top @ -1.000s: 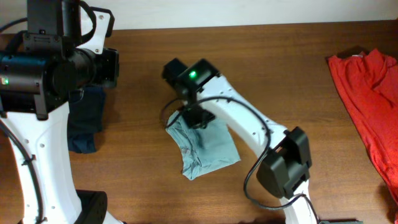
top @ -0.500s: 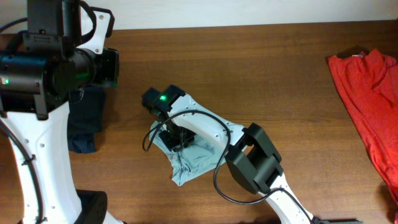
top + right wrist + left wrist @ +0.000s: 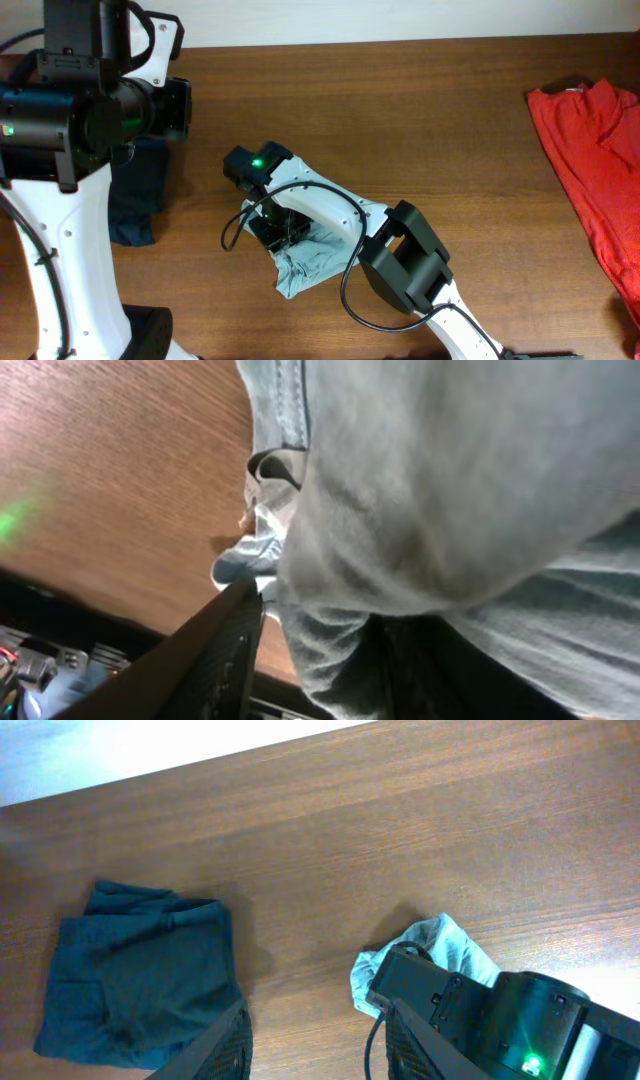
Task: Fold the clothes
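Overhead: on the brown counter (image 3: 450, 110), a red garment (image 3: 590, 160) spread at the far right edge, well apart from everything else. At the left, dark navy clothes (image 3: 135, 205), partly hidden under the bulky left arm (image 3: 80, 110). Between them, left of centre, the pale blue-green garment (image 3: 315, 262), bunched into a wrinkly heap. Directly over its upper left part, the right arm (image 3: 330, 205), covering much of the cloth. Right tool (image 3: 276, 226) down on the heap's upper left edge, its fingers too dark to separate from here. Bare wood all round the heap, widest toward the red garment.

Left wrist: looking down from high above the counter. Left tool (image 3: 315, 1045) moderately spread at the lower frame edge, only bare wood between its fingers, touching nothing. Dark navy clothes lower left, lying flat. Pale blue-green garment peeking out from behind the right arm at lower right. Open strip of wood between the two, counter's far edge along the top left.

Right wrist: pressed close into the pale blue-green garment, cloth filling the middle and right of the frame. One dark finger (image 3: 225, 650) lower left, folds bulging into the gap beside it, the other finger mostly lost in shadow. Touching the cloth for certain; loosened, not clamped. Bare wood at upper left, beside the garment's seamed hem.
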Controlling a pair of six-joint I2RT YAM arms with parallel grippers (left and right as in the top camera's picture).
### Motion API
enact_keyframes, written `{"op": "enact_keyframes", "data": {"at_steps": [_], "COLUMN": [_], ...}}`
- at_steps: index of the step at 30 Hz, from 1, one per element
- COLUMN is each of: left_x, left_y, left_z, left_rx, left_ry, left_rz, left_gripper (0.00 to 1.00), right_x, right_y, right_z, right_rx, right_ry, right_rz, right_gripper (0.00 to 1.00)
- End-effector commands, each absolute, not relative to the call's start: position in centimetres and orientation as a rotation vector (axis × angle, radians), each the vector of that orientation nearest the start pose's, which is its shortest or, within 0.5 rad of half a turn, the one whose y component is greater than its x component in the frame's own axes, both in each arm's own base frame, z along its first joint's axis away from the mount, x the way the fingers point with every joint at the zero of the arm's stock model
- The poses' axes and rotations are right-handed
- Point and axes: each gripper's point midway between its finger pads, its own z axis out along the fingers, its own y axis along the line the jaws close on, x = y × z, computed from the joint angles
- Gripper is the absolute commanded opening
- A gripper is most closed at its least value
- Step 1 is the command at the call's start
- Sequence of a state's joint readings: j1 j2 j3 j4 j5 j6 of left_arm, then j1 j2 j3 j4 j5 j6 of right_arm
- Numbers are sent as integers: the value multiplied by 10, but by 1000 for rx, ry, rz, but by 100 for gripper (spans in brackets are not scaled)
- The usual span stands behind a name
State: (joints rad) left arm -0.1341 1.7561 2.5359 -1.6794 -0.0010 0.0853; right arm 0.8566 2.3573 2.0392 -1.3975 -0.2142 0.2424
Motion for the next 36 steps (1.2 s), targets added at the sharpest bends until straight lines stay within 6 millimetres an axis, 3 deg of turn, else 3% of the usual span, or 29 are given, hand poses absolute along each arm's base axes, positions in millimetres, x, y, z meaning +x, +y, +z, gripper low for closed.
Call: {"op": "enact_keyframes", "data": {"at_steps": [1, 3, 8, 14, 20, 26, 30, 32, 36], "left_x": [352, 352, 352, 352, 352, 352, 353, 353, 354], "left_y": [-45, -45, -45, -44, -44, -44, -44, -41, -40], "left_z": [395, 395, 395, 395, 395, 395, 396, 396, 396], "left_rx": [254, 254, 255, 255, 255, 254, 251, 244, 242], "left_ry": [2458, 2458, 2458, 2458, 2458, 2457, 2451, 2452, 2451], "left_rz": [-12, -12, -12, -12, -11, -11, -4, 17, 21], "left_gripper": [43, 43, 43, 43, 44, 43, 44, 44, 43], "right_x": [251, 244, 219, 233, 277, 311, 306, 295, 261], "right_y": [357, 365, 400, 397, 357, 279, 257, 256, 263], "right_z": [70, 78, 101, 105, 120, 108, 91, 81, 63], "right_rx": [-1004, -1019, -1241, -1195, -992, -828, -823, -845, -938], "right_ry": [3153, 3159, 3055, 3042, 3101, 3234, 3303, 3340, 3415], "right_rz": [290, 395, 861, 902, 865, 430, 274, 252, 239], "right_gripper": [42, 43, 43, 43, 44, 44, 32, 26, 24]}}
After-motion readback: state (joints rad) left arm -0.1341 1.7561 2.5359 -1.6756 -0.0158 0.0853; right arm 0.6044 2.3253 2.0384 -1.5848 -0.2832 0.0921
